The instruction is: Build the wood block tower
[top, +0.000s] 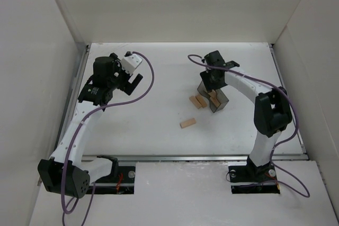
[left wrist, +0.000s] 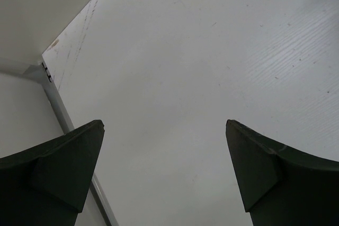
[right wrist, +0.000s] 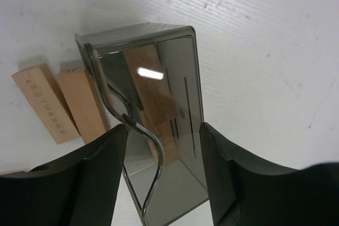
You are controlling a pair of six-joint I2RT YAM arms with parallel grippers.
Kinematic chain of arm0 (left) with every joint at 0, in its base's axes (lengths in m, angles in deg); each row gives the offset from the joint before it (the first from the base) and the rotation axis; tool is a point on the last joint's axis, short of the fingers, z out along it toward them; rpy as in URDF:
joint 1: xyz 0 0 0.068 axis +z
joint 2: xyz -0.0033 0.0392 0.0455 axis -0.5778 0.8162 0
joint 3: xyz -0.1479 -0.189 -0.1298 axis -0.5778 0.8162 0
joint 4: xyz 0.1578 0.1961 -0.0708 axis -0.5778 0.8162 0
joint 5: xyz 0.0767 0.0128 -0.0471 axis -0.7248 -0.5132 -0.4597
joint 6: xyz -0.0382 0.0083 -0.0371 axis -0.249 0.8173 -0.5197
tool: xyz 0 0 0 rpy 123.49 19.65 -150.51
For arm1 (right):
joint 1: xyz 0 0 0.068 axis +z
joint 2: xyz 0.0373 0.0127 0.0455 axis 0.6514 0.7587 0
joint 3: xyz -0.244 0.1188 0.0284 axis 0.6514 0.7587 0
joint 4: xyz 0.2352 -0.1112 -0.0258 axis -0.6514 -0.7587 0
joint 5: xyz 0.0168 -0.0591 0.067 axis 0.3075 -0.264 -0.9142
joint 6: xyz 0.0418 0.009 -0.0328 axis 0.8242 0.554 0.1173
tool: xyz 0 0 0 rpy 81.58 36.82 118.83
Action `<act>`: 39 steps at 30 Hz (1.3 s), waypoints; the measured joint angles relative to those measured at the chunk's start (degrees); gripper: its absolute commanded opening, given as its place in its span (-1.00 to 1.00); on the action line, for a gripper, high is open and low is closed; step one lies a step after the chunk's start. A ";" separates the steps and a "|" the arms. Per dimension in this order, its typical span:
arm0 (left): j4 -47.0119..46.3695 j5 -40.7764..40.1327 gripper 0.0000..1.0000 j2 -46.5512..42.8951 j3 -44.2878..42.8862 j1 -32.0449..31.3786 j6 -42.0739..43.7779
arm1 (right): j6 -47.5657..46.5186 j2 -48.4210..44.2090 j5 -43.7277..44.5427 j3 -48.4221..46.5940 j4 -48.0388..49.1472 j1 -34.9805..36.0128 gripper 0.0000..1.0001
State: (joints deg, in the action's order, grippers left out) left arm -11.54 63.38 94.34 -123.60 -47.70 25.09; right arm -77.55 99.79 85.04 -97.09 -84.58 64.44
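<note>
Tan wooden blocks, five in view. Two blocks sit inside the grey see-through bin [right wrist: 185,67], running along the bin's length; we cannot tell whether they lie flat or lean. A pair of blocks [top: 197,100] lies flat on the table [top: 153,78] just outside the bin's left wall, side by side and touching each other. A lone block [top: 187,123] lies further off on the same side of the bin and nearer the arm bases, apart from the pair.

Right gripper [right wrist: 164,130] hangs directly over the bin, pointing down into it. Its fingers stand partly apart, with the bin's wavy rim and the near end of an inner block between them. We see a gap on both sides and nothing pinched.

Left gripper [left wrist: 164,123] is well away from the bin, on the far left of the table. Its fingers are spread wide over bare white surface and hold nothing.
</note>
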 measured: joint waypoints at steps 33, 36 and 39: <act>0.33 -0.66 0.98 2.47 0.00 0.00 0.68 | 1.22 -1.92 -4.35 -0.66 -0.09 -1.16 0.58; 0.33 -0.81 0.98 2.47 0.00 0.00 0.68 | 1.07 -0.31 -4.33 -0.63 -0.09 -1.11 0.45; 0.33 -1.09 0.98 2.47 0.00 0.00 0.68 | 1.01 1.68 -4.26 -0.63 -0.09 -1.11 0.41</act>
State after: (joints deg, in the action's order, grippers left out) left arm -11.21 62.28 96.81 -123.60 -47.70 25.76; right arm -76.54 101.48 80.78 -97.72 -84.66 63.32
